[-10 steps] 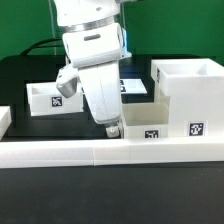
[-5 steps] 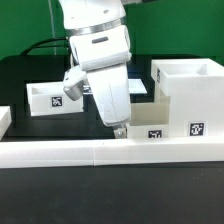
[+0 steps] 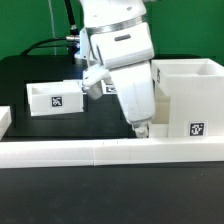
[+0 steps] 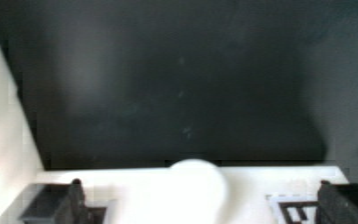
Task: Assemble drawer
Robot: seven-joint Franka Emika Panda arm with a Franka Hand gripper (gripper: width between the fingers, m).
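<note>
White knob (image 4: pixel 194 178) shows only in wrist view, flanked by end effector (image 4: pixel 194 197) fingers (image 4: pixel 60 203).

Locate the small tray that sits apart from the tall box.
The small tray sits at the exterior view's left, behind the long white rail, with the arm between it and the tall box at that view's right.

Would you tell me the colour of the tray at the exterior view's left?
The tray is white with a black-and-white square tag; exterior view.
</note>
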